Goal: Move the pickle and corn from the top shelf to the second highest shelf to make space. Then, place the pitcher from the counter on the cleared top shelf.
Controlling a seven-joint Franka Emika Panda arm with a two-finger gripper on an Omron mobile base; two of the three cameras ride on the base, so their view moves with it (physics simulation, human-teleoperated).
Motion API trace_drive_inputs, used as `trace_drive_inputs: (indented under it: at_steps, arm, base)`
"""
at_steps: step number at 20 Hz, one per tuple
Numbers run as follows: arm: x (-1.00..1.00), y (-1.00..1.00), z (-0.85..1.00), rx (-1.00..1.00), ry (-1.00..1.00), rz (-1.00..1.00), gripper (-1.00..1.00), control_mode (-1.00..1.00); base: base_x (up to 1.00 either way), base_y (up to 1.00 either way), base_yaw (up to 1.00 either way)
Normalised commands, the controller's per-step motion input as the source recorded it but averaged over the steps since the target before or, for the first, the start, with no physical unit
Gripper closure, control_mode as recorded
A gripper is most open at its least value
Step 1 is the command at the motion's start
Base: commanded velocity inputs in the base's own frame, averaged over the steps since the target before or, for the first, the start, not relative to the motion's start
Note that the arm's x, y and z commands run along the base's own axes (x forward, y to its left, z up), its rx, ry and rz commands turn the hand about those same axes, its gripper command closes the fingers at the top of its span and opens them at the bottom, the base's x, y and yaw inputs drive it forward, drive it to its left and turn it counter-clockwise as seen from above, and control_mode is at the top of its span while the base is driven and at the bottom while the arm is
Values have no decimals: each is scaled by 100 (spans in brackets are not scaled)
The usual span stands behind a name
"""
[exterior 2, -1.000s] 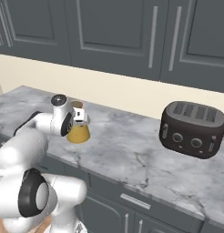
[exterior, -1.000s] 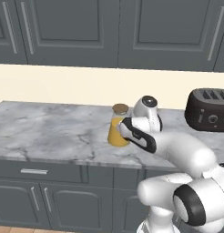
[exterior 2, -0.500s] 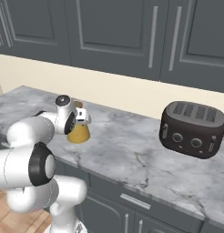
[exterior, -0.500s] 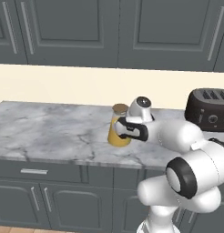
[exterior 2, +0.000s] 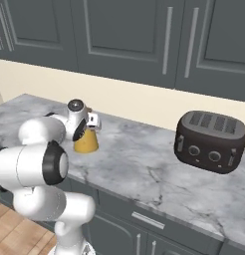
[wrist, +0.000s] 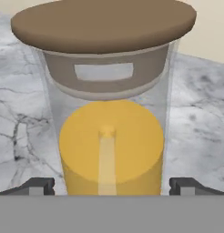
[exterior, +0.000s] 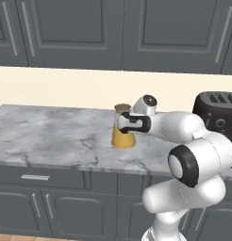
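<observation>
The pitcher (exterior: pixel 122 135) is upright just off the counter (exterior: pixel 52 136), with an orange-yellow body, a clear upper part and a round brown lid. My gripper (exterior: pixel 124 123) reaches it from the right at mid height. In the right base view the gripper (exterior 2: pixel 90 124) sits against the pitcher (exterior 2: pixel 86 142). The hand view has the pitcher (wrist: pixel 109 136) close up. There the gripper (wrist: pixel 111 187) has one dark fingertip on each side of the orange body; I cannot tell whether they touch it. The pickle, the corn and both shelves are out of view.
A black toaster (exterior 2: pixel 210 142) stands on the counter (exterior 2: pixel 144 164) to the right of the arm, and it also appears as the toaster (exterior: pixel 220 113) behind the elbow. Dark grey wall cabinets (exterior: pixel 113 33) hang above, and drawers with silver handles sit below.
The hand was already at the pitcher and has only shifted and levelled a little; I cannot tell whether the fingers now touch it. The pitcher has moved up a little.
</observation>
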Motion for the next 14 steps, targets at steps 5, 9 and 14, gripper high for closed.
trace_drive_inputs:
  at_steps: [5, 9, 14]
  arm:
    - [20, 18, -44, 0, -2, 1, -100, -100]
    - [9, 22, -53, 0, -2, 2, 100, -100]
    - [0, 3, -8, 0, 1, 1, 100, -100]
  base:
    - [0, 0, 0]
    - [0, 0, 0]
    - [0, 0, 0]
